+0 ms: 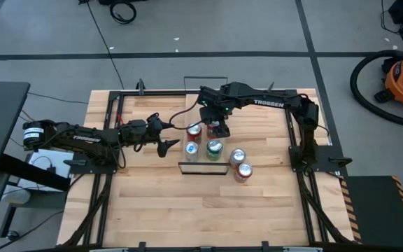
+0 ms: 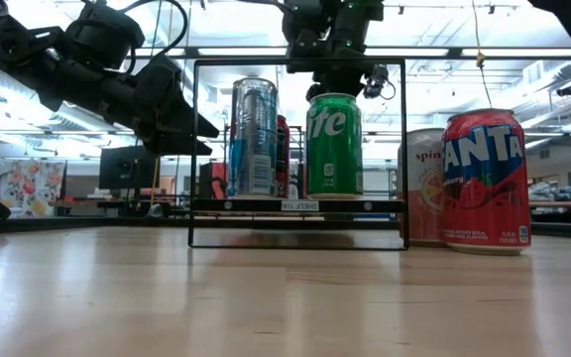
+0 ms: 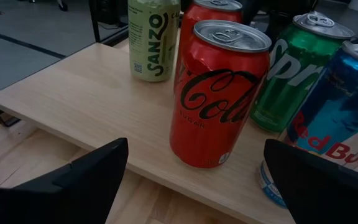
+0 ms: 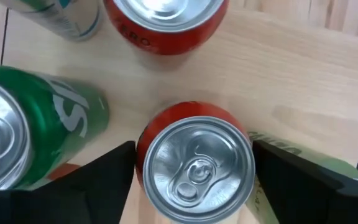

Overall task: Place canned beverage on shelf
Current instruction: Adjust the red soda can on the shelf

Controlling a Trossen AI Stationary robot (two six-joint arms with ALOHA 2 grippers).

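Observation:
The shelf [image 1: 203,140] is a narrow light-wood board with black wire rails on the slatted table. On it stand a Coca-Cola can [image 3: 219,99], a Sprite can [image 3: 291,68], a Red Bull can [image 3: 337,106], a Sanzo can [image 3: 154,37] and a second red can [image 4: 194,165]. My right gripper [image 4: 194,149] is over this red can, with a finger on each side of it. My left gripper [image 3: 194,186] is open and empty just off the shelf's left end, facing the Coca-Cola can. My right gripper has the red can's rounded sides near its top rim [image 4: 143,146] between its two fingers, whose inner edges meet the can's outline. The fingers come from above, pointing down. The can is upright among the other cans on the shelf [image 4: 303,81]; its base is hidden.
A pink can [image 1: 237,156] and a red Fanta can [image 1: 243,171] stand on the table just right of the shelf. The cans on the shelf stand close together. Black frame rails run along the table's edges.

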